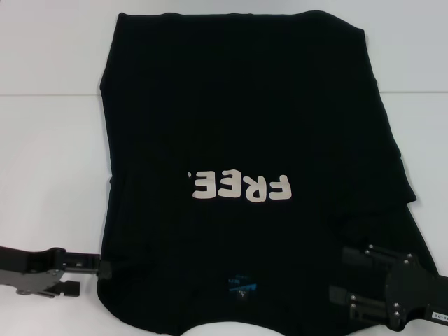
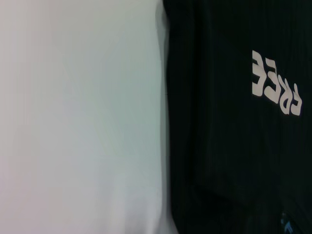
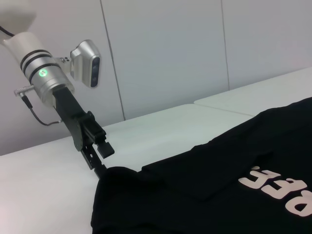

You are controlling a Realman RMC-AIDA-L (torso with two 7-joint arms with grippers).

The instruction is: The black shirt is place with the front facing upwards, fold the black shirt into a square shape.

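I'm hovering by the large black cloth shirt at its near corners, left gripper and right gripper both open. Its long axis is running crosswise to my fingers across the white table, each arm equally near.

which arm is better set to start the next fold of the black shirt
Probably the left. The left gripper is already at the black shirt, right on its near left corner, where the cloth bunches up. The right gripper lies over the near right corner, but no grip on the cloth shows there.
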